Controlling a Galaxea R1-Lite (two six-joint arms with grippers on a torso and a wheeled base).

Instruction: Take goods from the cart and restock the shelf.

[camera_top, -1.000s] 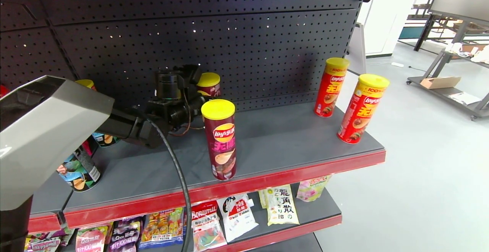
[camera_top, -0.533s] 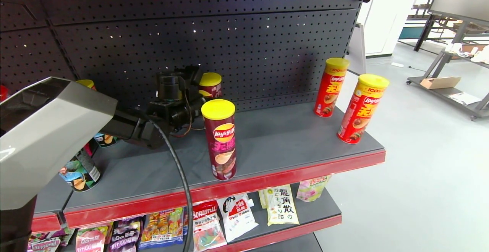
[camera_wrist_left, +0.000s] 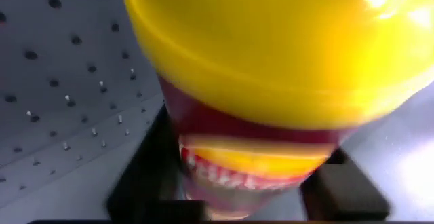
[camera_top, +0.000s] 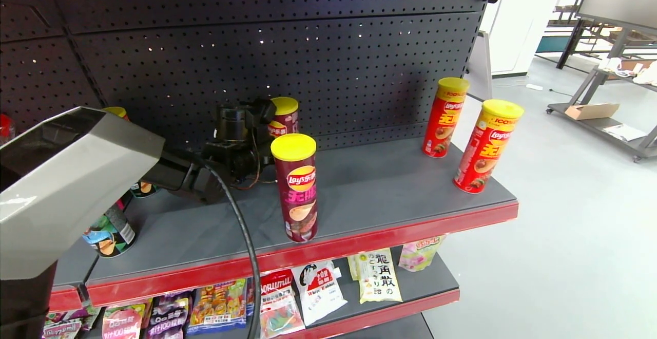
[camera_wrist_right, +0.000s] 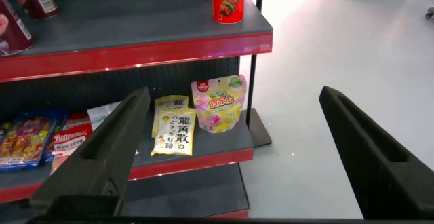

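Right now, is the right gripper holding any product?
No, the right gripper is open and empty, its jaws spread wide with nothing between them.

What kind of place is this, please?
Most likely a shop, or a mock one: a shelf with a red front edge, chip cans standing on it, and snack bags on the level below.

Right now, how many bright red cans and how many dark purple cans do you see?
Red cans: 2
Purple cans: 2, one standing at the shelf's front, one at the back by the left end effector
Total: 4
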